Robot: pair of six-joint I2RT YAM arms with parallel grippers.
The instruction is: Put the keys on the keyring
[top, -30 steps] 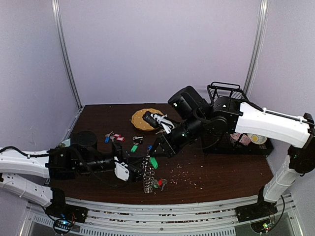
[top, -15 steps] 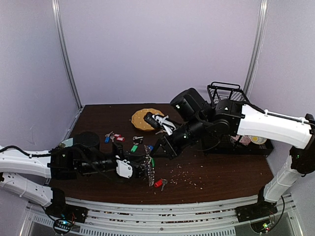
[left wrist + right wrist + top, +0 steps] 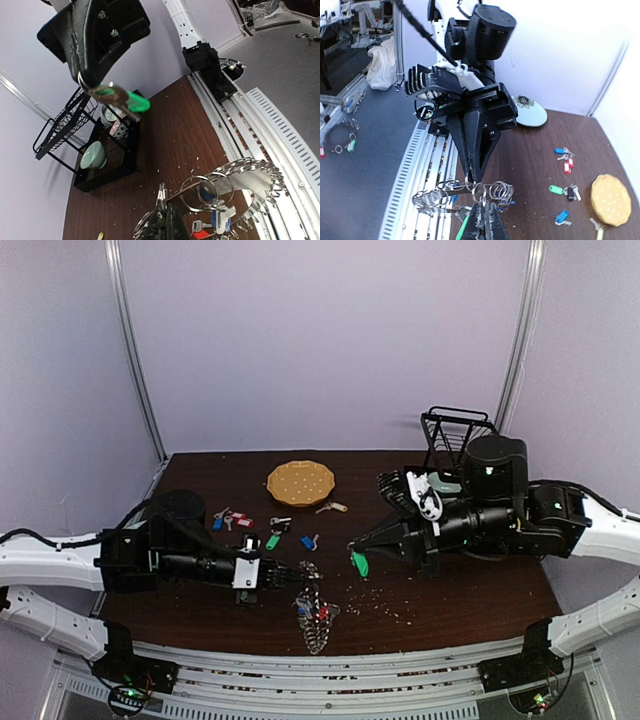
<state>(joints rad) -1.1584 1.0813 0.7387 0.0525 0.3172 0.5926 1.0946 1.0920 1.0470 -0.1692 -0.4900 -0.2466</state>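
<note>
My left gripper [image 3: 296,575] is shut on the wire of the keyring [image 3: 314,608], a big silver ring fringed with small metal loops and clasps, held just above the table's front edge. The left wrist view shows my closed jaws [image 3: 167,214] on the ring [image 3: 242,172]. My right gripper [image 3: 352,546] is shut on a key with a green tag [image 3: 358,563], a little right of the ring. In the right wrist view its jaws [image 3: 484,209] are clear of the ring's small loops [image 3: 492,191]. Loose keys with blue [image 3: 218,521], red [image 3: 241,522] and green [image 3: 272,539] tags lie on the table.
A yellow-orange round plate [image 3: 300,480] sits at the back centre, with a yellow-tagged key [image 3: 334,506] beside it. Another blue-tagged key [image 3: 308,541] lies mid-table. A black wire dish rack [image 3: 458,428] with bowls stands at the back right. Pale crumbs [image 3: 380,595] are scattered near the front.
My right arm has moved a short way to the right, taking the green-tagged key with it. My left gripper has stayed about where it was and the keyring now hangs lower, nearer the front edge.
</note>
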